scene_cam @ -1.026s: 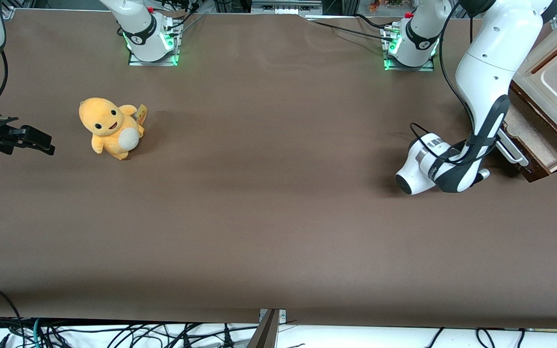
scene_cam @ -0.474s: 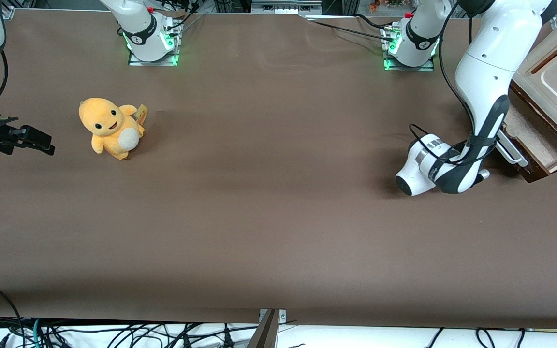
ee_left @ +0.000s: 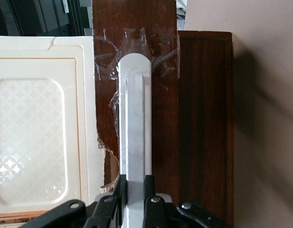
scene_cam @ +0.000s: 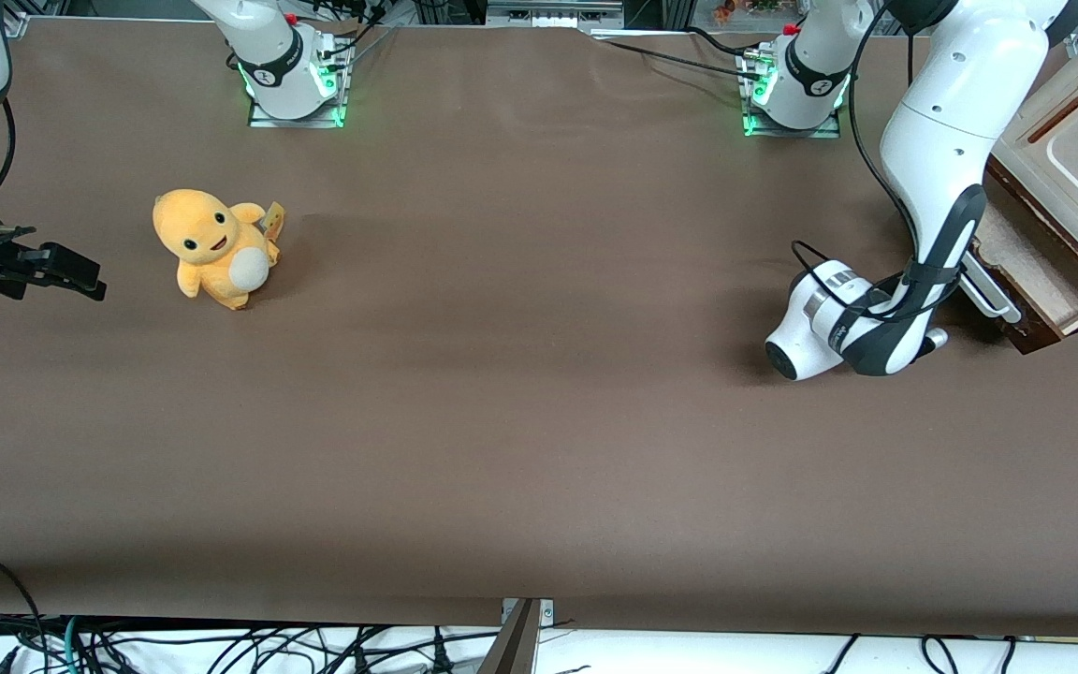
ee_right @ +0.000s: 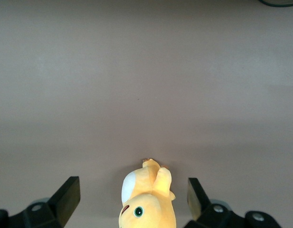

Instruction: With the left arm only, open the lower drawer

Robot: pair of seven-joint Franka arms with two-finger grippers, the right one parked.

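At the working arm's end of the table: lower drawer (scene_cam: 1035, 267), dark-brown wood, pale inside, silver bar handle (ee_left: 135, 118), partly drawn out beneath cream panelled drawer (scene_cam: 1077, 154). Gripper (ee_left: 135, 187) of left arm (scene_cam: 932, 197) low in front of drawer, 2 fingers (ee_left: 120, 190) clamped on the handle. Against 1.0 s ago: drawer and arm seemingly almost unchanged. Elsewhere: 1 orange plush toy (scene_cam: 211, 246), toward the parked arm's end. Nothing blocking the drawer.
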